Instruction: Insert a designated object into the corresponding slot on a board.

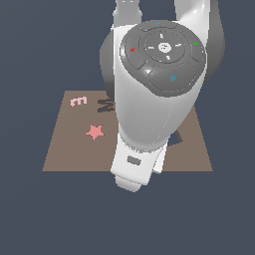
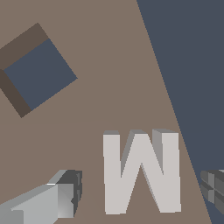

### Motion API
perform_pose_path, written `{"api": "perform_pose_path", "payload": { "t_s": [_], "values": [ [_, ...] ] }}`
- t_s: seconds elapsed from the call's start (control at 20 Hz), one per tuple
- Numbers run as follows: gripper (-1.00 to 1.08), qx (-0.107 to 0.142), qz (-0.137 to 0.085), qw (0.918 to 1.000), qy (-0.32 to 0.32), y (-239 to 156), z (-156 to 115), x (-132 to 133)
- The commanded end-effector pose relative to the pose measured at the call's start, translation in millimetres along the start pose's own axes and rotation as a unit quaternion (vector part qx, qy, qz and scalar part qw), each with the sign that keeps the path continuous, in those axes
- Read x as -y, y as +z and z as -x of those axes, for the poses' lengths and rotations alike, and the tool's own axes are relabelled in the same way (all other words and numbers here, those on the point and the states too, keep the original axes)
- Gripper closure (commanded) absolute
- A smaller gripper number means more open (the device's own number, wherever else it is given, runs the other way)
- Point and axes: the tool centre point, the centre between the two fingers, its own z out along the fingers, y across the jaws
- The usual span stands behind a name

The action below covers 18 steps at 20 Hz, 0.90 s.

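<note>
- In the exterior view, the pink E-shaped piece (image 1: 78, 101) sits far over on that view's left, on the brown board (image 1: 69, 149).
- A bit further along is the pink star (image 1: 94, 132), also lying flat on the board.
- Next comes the dark M-shaped slot (image 1: 105, 105). Only part of it shows, because the big white arm (image 1: 149, 99) covers its other side.
- The arm fills the middle of this view. It hides the grey M block, so I cannot see it here.
- A corner of the square dark hole (image 1: 180, 138) peeks out past the arm, toward the exterior view's right.
- In the wrist view, the square hole (image 2: 37, 72) is cut off by the picture's left edge, and the dark floor shows through it.
- One gripper finger (image 2: 65, 197) is on one side of the grey M block (image 2: 142, 173). The other finger (image 2: 214, 188) is on the other side and is cut off by the picture's edge.
- The gripper (image 2: 140, 192) is spread wide. Neither finger touches the block, and it holds nothing.
- The block lies flat on the board, close to the board's edge, right between the two fingers. Its wide way runs from one finger to the other.
- I think the gripper needs to go down and squeeze the block's two outer sides.
- The slot does not show in the wrist view, so I cannot tell from there which way the block must travel.
</note>
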Motion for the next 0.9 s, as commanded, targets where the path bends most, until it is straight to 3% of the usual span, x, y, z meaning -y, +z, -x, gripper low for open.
{"api": "perform_pose_path", "payload": {
  "t_s": [0.0,0.85],
  "values": [
    [-0.92,0.000,0.000,0.9999,-0.012,2.0,-1.5,-1.2],
    [-0.92,0.001,0.000,0.9999,-0.016,22.8,-2.1,-1.2]
  ]
}}
